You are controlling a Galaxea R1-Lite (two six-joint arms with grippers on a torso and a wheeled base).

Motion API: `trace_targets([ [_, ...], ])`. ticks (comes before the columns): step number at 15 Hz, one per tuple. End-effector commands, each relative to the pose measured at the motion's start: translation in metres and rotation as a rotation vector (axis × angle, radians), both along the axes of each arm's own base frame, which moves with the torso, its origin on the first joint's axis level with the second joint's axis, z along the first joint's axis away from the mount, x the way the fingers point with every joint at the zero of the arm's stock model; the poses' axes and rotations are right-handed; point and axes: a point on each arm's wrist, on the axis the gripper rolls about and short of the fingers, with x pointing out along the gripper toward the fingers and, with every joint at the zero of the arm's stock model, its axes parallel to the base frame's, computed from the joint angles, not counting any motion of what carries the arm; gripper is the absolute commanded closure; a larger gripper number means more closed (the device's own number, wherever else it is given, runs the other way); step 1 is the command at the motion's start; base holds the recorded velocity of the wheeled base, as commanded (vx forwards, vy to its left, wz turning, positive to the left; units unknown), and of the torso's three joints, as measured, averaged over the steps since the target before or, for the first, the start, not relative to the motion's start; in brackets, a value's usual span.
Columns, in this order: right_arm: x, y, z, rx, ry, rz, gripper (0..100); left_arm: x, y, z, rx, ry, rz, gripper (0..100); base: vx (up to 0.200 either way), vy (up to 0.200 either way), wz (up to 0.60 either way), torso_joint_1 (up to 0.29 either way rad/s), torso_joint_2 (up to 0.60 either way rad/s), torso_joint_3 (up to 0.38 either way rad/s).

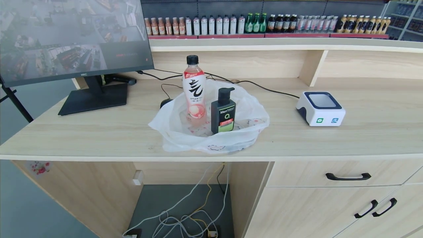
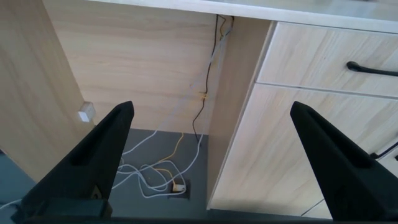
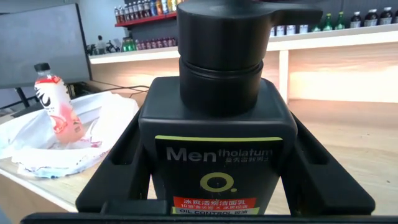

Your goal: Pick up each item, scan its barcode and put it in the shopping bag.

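**Right gripper clamped on pump bottle; left gripper empty**

**Grip state.** In the right wrist view the right gripper (image 3: pixel 217 134) has its fingers pressed against both flanks of a black pump bottle (image 3: pixel 214 109), which stands upright between them. The left gripper (image 2: pixel 211 107) has its fingers spread wide with nothing between them. It hangs low before the counter front, facing the drawers and the floor cables.

**Location of goods.** On the counter (image 1: pixel 363 138) the shopping bag (image 1: pixel 211 143) lies open and slumped. A drink bottle (image 1: pixel 194 89) stands inside it. A bagged bottle (image 1: pixel 223 114), black with a pump top, stands at the drink bottle's 4 o'clock. I cannot tell whether this is the same bottle as the one in the grip. The scanner (image 1: pixel 320 108) sits at 3 o'clock from the bag, well apart from it.

**Handling.**
- The pump bottle looks like stiff plastic with smooth, likely slippery walls.
- If full, it would be moderately heavy.
- The flat-sided body is the sound place to hold; the pump head could turn or depress.
- The bag is thin film that would fold under any push.

**Clearance.**
- Open counter lies between the bag and the scanner.
- The monitor (image 1: pixel 71 36) stands at 10 o'clock from the bag.
- Cables run behind the bag at 12 o'clock.
- The raised shelf edge bounds the rear.
- The tall drink bottle would likely tip if struck during a lowering.
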Motion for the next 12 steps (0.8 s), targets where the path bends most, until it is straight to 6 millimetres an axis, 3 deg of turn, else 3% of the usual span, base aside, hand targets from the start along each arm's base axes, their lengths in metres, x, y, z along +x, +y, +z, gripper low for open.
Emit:
trace_targets([
  [1, -0.0003, -0.0001, 0.0005, 0.000, -0.001, 0.000, 100, 0.0000, 0.0000, 0.0000, -0.001, 0.000, 0.000, 0, 0.000, 0.200, 0.00, 0.002, 0.01, 0.002],
  [6, 0.0003, 0.0003, -0.0004, 0.001, -0.002, 0.000, 100, 0.0000, 0.0000, 0.0000, 0.002, 0.000, 0.000, 0, 0.000, 0.200, 0.00, 0.002, 0.01, 0.002],
  [12, -0.0004, 0.0003, -0.0052, -0.011, 0.012, 0.001, 100, 0.0000, 0.0000, 0.0000, 0.006, 0.000, 0.000, 0, 0.000, 0.000, 0.00, 0.000, 0.00, 0.000],
])
